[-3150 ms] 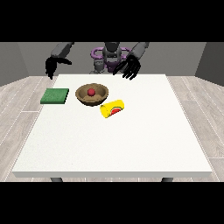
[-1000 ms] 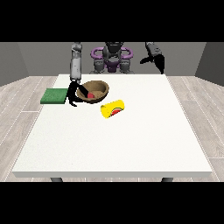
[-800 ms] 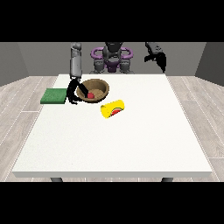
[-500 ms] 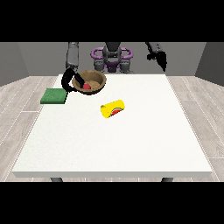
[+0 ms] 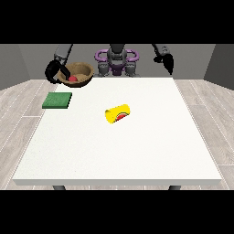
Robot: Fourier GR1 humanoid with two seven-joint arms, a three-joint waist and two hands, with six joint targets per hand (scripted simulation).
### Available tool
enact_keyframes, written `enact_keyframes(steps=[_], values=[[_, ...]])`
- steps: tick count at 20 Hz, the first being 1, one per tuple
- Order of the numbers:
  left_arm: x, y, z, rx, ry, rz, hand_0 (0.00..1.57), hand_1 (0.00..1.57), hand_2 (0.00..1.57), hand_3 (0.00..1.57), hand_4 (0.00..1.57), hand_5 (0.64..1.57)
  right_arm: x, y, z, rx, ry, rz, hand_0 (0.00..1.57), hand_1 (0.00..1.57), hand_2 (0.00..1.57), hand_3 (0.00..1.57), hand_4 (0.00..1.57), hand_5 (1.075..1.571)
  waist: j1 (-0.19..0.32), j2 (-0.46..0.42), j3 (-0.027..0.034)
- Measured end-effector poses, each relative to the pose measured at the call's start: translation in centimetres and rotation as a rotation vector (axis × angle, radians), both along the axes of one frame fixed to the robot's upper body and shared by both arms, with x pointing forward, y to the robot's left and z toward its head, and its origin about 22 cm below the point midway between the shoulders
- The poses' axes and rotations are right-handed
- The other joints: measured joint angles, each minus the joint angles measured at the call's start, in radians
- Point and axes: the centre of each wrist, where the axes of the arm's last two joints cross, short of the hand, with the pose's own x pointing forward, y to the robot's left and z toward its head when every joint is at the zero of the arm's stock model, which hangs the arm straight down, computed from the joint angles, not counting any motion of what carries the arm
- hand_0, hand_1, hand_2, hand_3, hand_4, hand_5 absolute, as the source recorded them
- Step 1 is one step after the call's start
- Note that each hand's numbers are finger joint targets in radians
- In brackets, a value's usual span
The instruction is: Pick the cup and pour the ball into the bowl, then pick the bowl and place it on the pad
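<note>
My torso [image 5: 117, 58] is dark grey with purple rings curving round my shoulders, my arms are grey sleeves of rounded segments, and both my hands, one at the view's left [image 5: 55, 72] and one at the view's right [image 5: 167, 61], are black.

Even, diffuse lighting from above, with no single visible source. The white table [image 5: 137, 151] is bright and uniform, without glare, and slightly greyer toward its far edge. The cup [image 5: 118, 114] near the table's centre casts no visible shadow. The grey walls appear dimmer. Edges stay straight at the corners.
</note>
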Motion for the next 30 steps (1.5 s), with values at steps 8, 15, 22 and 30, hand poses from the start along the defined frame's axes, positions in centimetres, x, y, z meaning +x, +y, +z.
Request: enact_keyframes(steps=[8, 15, 22, 30], values=[[0.5, 4.8, 2.2, -0.026, -0.077, 0.023, 0.0, 0.0, 0.0, 0.0, 1.32, 1.546, -1.3, -5.8, 2.7, -0.031, -0.057, -0.013, 1.57, 1.57, 1.57, 0.0, 0.92, 1.571, 0.008, 0.077, 0.0007], [-0.5, 15.7, 8.7, -0.053, -0.214, 0.082, 0.0, 0.0, 0.0, 0.0, 1.27, 1.571, -3.1, -9.4, 3.3, -0.047, -0.161, -0.066, 1.57, 1.57, 1.57, 0.0, 0.8, 1.566, 0.047, 0.165, 0.0007], [-2.6, 21.7, 10.9, -0.069, -0.305, 0.112, 0.0, 0.0, 0.0, 0.0, 1.19, 1.559, -2.8, -10.0, 4.5, -0.035, -0.265, -0.098, 1.57, 1.57, 1.57, 0.25, 0.54, 1.561, 0.049, 0.25, 0.0007], [-2.5, 21.9, 12.1, -0.062, -0.351, 0.106, 0.0, 0.0, 0.0, 0.0, 1.18, 1.552, -3.4, -12.9, 5.6, -0.031, -0.257, -0.212, 0.32, 0.32, 0.48, 0.73, 0.0, 1.495, 0.063, 0.297, 0.0013]])
